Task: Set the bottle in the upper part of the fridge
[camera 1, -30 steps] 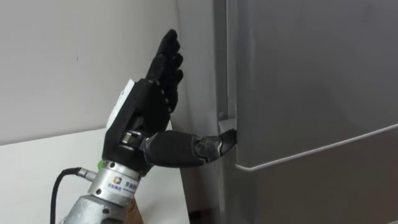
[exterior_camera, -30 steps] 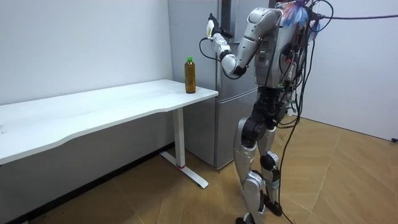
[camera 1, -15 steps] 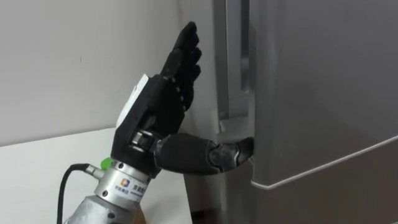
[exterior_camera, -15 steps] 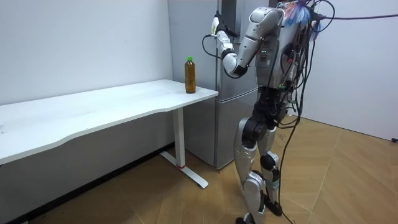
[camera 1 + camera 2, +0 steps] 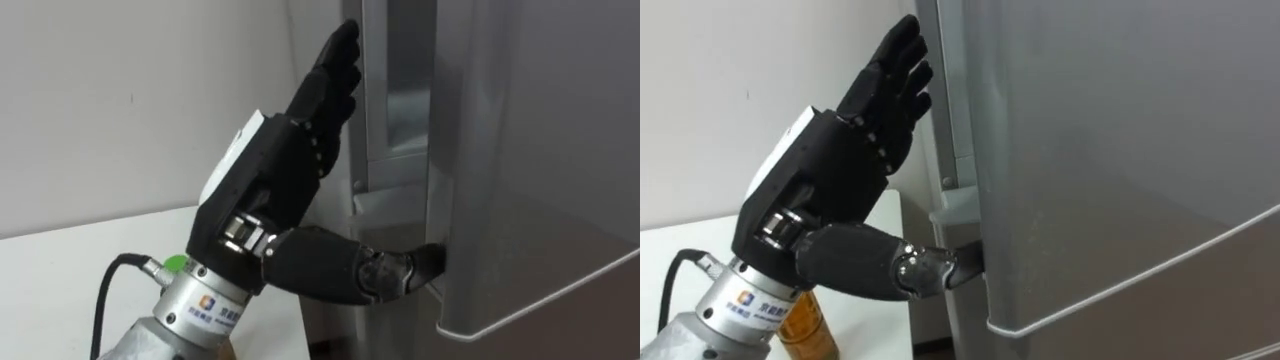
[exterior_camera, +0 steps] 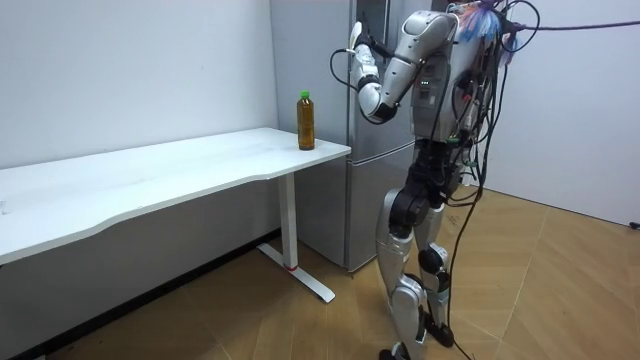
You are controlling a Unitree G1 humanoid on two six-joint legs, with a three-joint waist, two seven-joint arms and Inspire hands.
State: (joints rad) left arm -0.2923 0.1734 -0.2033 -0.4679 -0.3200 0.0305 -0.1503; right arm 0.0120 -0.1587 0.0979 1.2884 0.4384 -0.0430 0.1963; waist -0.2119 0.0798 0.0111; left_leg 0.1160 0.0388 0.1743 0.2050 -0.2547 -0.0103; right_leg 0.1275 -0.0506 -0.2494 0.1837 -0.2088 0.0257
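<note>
My two head eyes sit close up against the fridge [image 5: 540, 150], looking at its door edge from just left of it. The pair is set slightly apart, and both share that edge and my left hand [image 5: 280, 170] beside it. The room camera stands well off from the fridge and faces it, taking in most of my body and the table [image 6: 200, 165] on the room view's left of the fridge.

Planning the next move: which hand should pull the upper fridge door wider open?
Left. The left hand is at the upper door edge, thumb tucked behind it, fingers straight up along the gap. The bottle stands on the table.
</note>
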